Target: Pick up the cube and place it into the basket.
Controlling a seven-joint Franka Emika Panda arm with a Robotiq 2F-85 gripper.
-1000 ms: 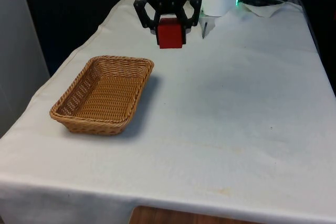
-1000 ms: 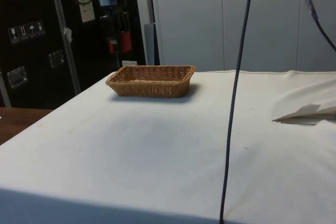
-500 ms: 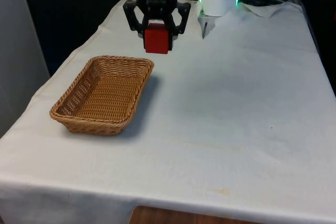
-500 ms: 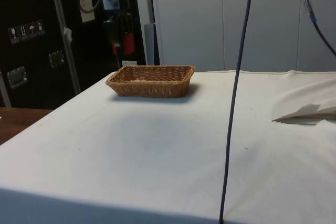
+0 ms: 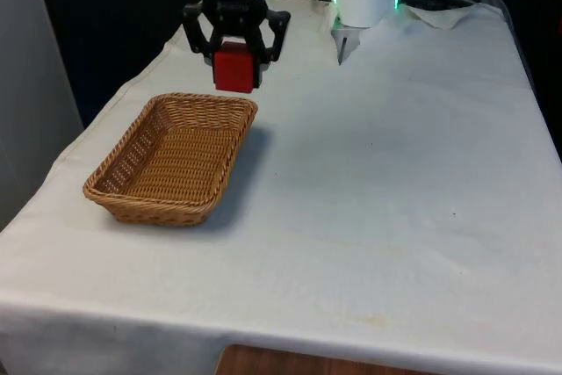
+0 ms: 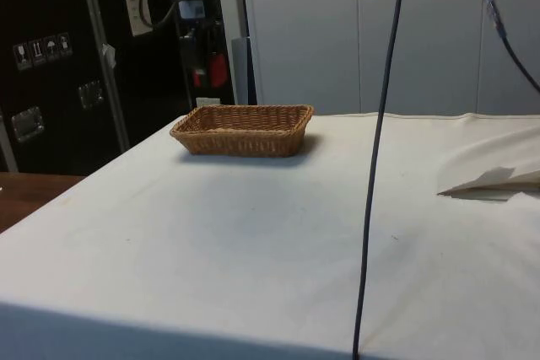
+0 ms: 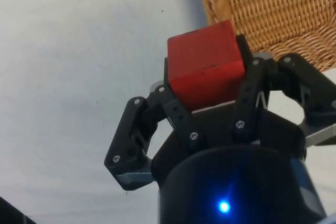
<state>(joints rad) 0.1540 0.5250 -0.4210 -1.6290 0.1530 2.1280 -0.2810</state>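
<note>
Aloft, black claw (image 5: 234,66) gripping red cube (image 5: 234,68) between both fingers, well clear of the surface (image 5: 395,182). Front view: cube hangs just past the far rim of the wicker basket (image 5: 172,158), at about 1 o'clock from the basket's middle, not yet over its interior. Side view: cube (image 6: 218,70) held above the basket (image 6: 243,130), roughly 11 o'clock from it, air between them. Wrist view: fingers (image 7: 247,95) pressed on opposite faces of the cube (image 7: 206,64), a basket corner (image 7: 273,14) just beyond it, white cloth under the rest. Basket sits flat on the surface, nothing in it.
</note>
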